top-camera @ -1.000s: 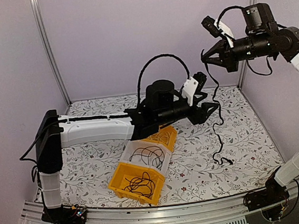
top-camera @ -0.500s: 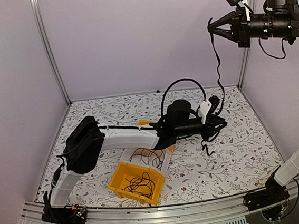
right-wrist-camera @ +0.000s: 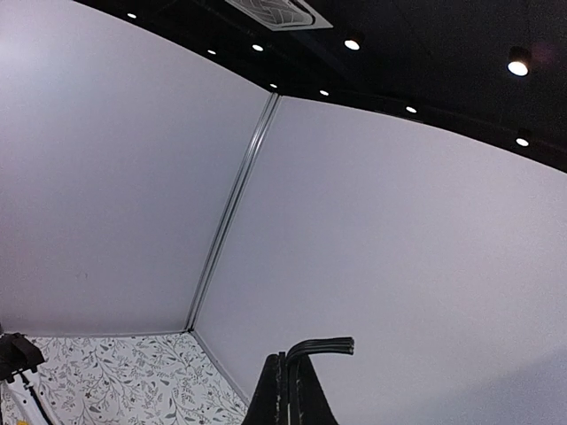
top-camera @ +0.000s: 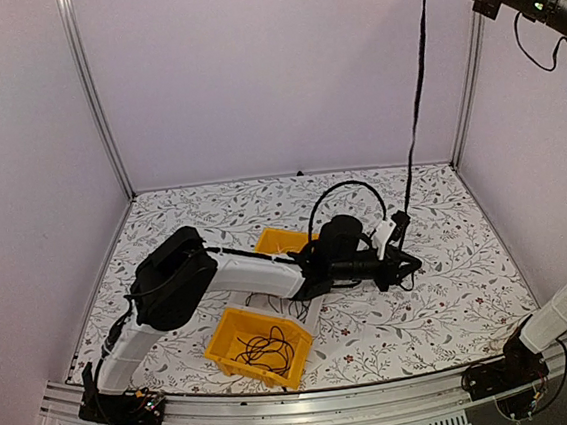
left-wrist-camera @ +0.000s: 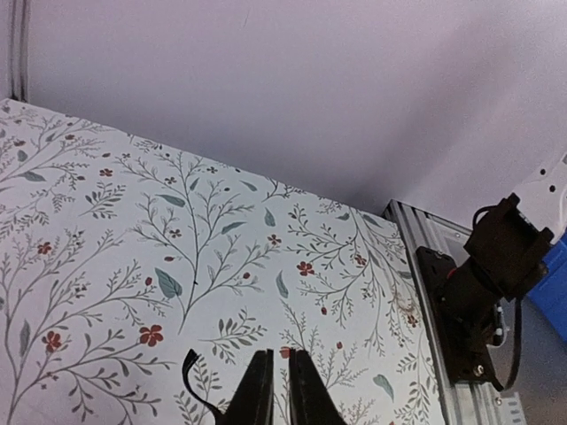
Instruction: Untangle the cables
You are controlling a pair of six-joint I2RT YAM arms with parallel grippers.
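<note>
Careful: the black cable (top-camera: 416,99) looks stretched tight btw your grippers. Pull more & it may slip out or snap. Your right gripper (right-wrist-camera: 288,390) is up high over the back right corner, pinched shut on the top end. Your left gripper (left-wrist-camera: 273,391) reaches low, nearer the right edge, pinched shut on the bottom end.

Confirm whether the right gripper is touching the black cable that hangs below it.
Touching. The right wrist view shows the right gripper closed on the black cable, whose short end curls out just beside its tip.
</note>
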